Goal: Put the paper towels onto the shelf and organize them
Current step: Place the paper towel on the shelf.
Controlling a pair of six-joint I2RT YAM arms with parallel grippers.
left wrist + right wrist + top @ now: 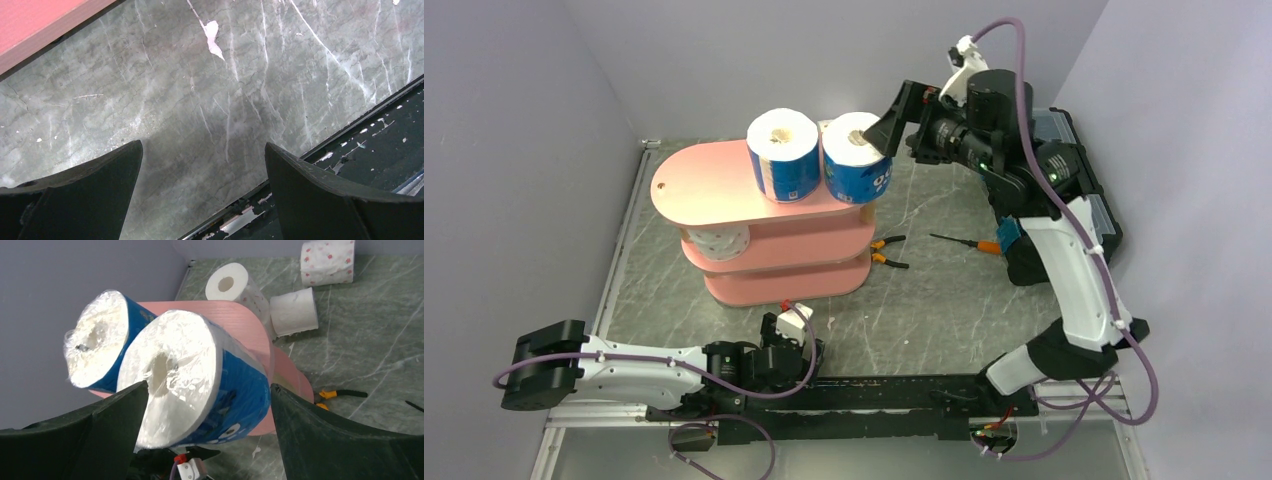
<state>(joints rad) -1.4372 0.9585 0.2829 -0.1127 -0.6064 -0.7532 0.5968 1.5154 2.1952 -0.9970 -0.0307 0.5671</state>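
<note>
Inspection finds your right jaws spread wide, close to but not around the nearer blue-wrapped roll. Whether the fingers touch its wrapper cannot be told. That roll stands core-up on the top board of the pink shelf, at the board's right end, just beside the second blue-wrapped roll. A speckled roll lies on the middle tier at its left end. From the right wrist view, a plain white roll and another speckled roll rest on the surface beyond the shelf. Your left jaws are wide and hold nothing, hanging low over bare surface in front of the shelf's bottom tier. Pliers and a screwdriver lie right of the shelf.
</note>
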